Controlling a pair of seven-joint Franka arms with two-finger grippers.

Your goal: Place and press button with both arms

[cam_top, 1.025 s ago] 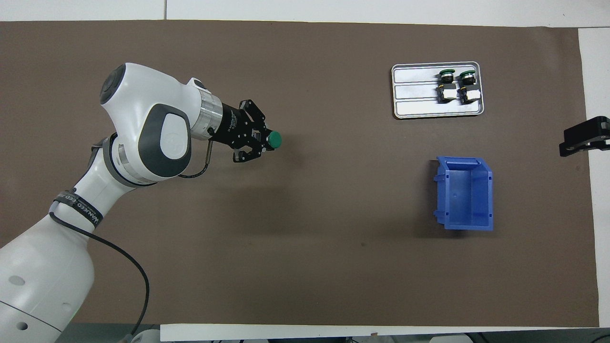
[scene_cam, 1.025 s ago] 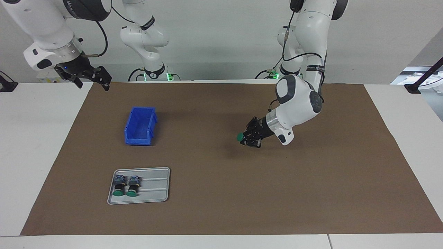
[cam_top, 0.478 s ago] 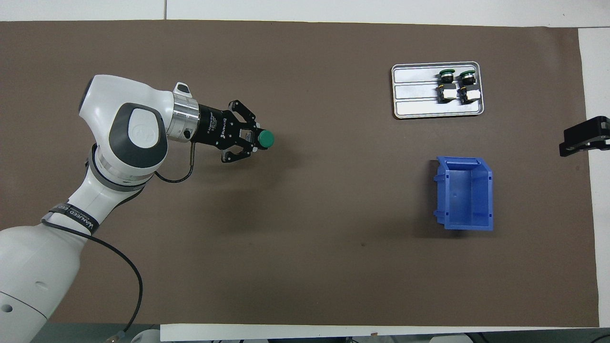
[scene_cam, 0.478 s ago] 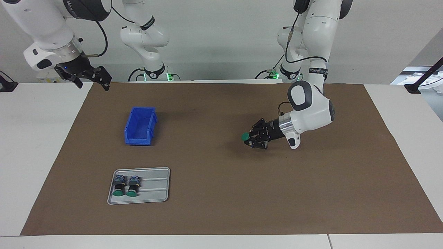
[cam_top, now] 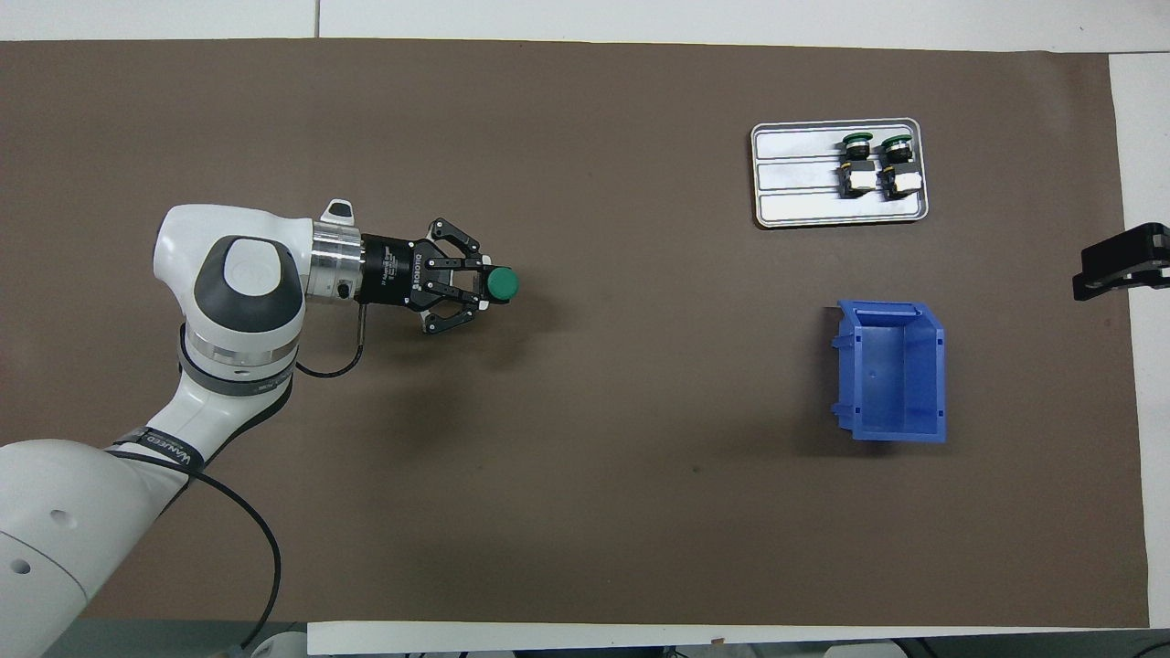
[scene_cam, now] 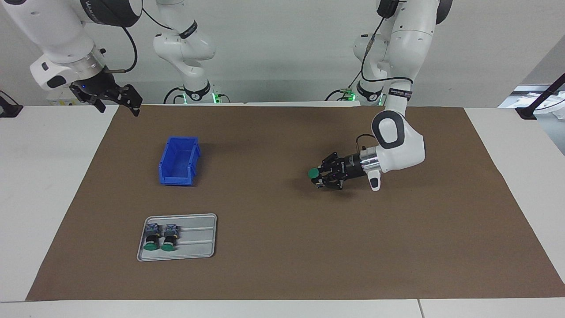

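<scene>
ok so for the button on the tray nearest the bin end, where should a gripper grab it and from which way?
Grip the black body of that button, between the green cap and the terminal block, coming straight down from above. It lies on its side in the tray, cap pointing away from the robots, so the round body is the exposed narrow waist. Its twin lies close beside it, so a finger must slip into that tight gap.

Three buttons (scene_cam: 314,172) (one in a pincer), one tray (scene_cam: 198,247), one bin (scene_cam: 178,161).
</scene>
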